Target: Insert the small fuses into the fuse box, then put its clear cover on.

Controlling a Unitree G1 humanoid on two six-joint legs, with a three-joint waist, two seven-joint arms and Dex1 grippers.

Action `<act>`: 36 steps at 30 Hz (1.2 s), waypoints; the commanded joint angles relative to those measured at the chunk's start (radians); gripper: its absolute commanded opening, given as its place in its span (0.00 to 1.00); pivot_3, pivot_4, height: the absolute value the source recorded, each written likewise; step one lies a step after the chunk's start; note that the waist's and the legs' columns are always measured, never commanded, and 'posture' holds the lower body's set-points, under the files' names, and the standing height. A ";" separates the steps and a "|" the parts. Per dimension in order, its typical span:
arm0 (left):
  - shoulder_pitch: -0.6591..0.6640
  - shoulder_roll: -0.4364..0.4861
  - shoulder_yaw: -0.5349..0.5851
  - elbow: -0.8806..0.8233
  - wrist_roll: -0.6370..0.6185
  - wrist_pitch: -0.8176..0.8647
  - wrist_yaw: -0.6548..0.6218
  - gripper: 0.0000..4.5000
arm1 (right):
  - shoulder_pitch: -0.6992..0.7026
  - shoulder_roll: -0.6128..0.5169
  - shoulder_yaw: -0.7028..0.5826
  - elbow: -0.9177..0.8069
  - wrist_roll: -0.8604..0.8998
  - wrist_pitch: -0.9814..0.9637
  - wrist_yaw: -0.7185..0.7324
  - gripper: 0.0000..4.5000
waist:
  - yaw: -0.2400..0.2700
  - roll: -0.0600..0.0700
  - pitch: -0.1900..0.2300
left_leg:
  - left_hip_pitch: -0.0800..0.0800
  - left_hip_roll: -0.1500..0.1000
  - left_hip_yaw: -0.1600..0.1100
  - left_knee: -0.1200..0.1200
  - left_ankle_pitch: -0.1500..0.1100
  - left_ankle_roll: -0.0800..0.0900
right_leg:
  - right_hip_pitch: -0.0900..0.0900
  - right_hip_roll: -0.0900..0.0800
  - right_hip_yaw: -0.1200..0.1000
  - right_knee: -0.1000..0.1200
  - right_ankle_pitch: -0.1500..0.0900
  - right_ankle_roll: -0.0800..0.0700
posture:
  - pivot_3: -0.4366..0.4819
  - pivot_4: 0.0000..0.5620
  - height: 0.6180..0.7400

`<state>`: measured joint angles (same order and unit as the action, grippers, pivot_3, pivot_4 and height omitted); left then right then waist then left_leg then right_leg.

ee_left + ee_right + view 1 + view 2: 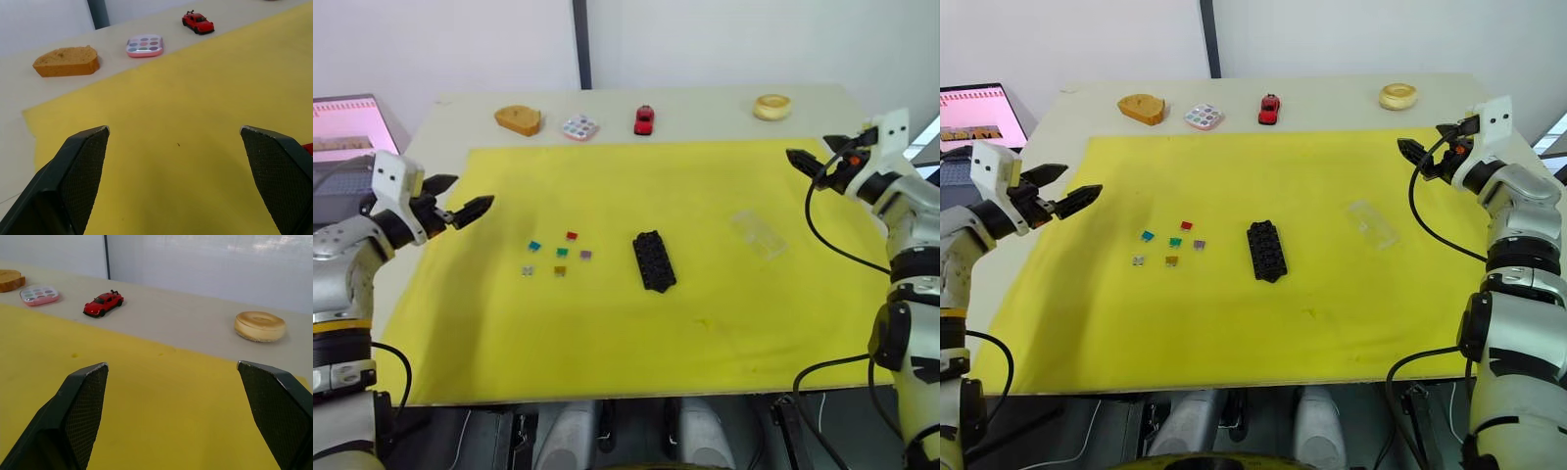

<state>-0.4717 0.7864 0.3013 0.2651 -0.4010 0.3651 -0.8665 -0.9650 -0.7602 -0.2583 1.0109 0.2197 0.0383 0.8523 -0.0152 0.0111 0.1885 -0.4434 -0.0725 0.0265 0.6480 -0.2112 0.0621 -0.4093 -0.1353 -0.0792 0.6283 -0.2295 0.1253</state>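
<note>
A yellow mat covers most of the pale table, and the task's things lie on it in a loose row. The fuse box sits near the mat's middle, lying at a slant with its slotted top facing up. To its left, well apart from it, the small fuses are scattered in a little cluster: teal, red, green, purple, grey and amber, each lying separately on the mat. To the right of the fuse box, with a stretch of bare mat between, lies the clear cover, faint against the yellow. Nothing lies between these three groups. Along the far strip of bare table stand four other things: a slice of bread, a small pink palette, a red toy car and a ring-shaped doughnut. A laptop screen glows beyond the table's left edge. The left gripper hangs above the mat's left border, its fingers spread wide and holding nothing, away from the fuses. The right gripper hangs over the mat's far right corner, jaws likewise parted and empty, apart from the clear cover.
</note>
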 commanded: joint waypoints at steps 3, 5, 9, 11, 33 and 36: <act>-0.012 0.025 0.019 -0.006 0.009 -0.011 0.013 1.00 | -0.013 -0.013 -0.017 -0.024 0.006 -0.027 -0.022 0.99 | 0.000 0.000 0.000 | 0.000 0.000 0.000 0.000 0.000 0.000 | 0.000 0.000 0.000 0.000 0.000 0.000 | 0.48 0.27 1.00; -0.020 0.023 0.022 0.003 0.008 -0.013 0.015 1.00 | -0.015 -0.013 -0.014 -0.019 -0.001 -0.031 -0.038 0.99 | 0.001 0.000 0.000 | 0.000 0.000 0.000 0.000 0.000 0.000 | 0.000 0.000 0.000 0.000 0.000 0.000 | 0.48 0.27 1.00; -0.020 0.029 0.017 0.004 0.010 -0.019 0.008 1.00 | -0.012 -0.016 -0.009 -0.012 -0.012 -0.057 -0.061 0.99 | 0.000 0.000 0.000 | 0.000 0.000 0.000 0.000 0.000 0.000 | 0.000 0.000 0.001 0.000 0.000 0.000 | 0.48 0.27 1.00; -0.020 0.029 0.019 0.006 0.011 -0.024 0.009 1.00 | -0.010 -0.016 -0.012 -0.010 -0.014 -0.069 -0.074 0.99 | 0.000 0.000 0.000 | 0.000 0.000 0.001 0.000 0.000 0.000 | 0.000 0.000 0.001 0.000 0.000 0.000 | 0.48 0.27 1.00; 0.051 0.110 0.100 -0.011 -0.120 0.116 -0.123 1.00 | 0.035 -0.033 0.010 -0.124 -0.010 -0.012 0.027 0.99 | -0.004 0.000 0.000 | 0.000 0.000 0.001 0.000 0.000 0.000 | -0.001 0.000 0.001 0.000 0.000 0.000 | 0.48 0.27 1.00; 0.141 0.157 0.116 -0.085 -0.161 0.185 -0.184 1.00 | 0.076 -0.034 0.025 -0.269 0.028 0.079 0.112 0.99 | -0.006 0.000 0.000 | 0.000 0.001 0.002 -0.002 0.000 0.000 | -0.003 0.000 0.004 0.000 0.000 0.000 | 0.48 0.27 1.00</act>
<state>-0.3477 0.9131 0.3797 0.2410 -0.5202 0.5169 -1.0124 -0.8823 -0.7686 -0.2361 0.8524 0.2084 0.0811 0.9121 -0.0207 0.0112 0.1885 -0.4440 -0.0711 0.0284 0.6465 -0.2116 0.0622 -0.4124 -0.1350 -0.0746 0.6285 -0.2297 0.1250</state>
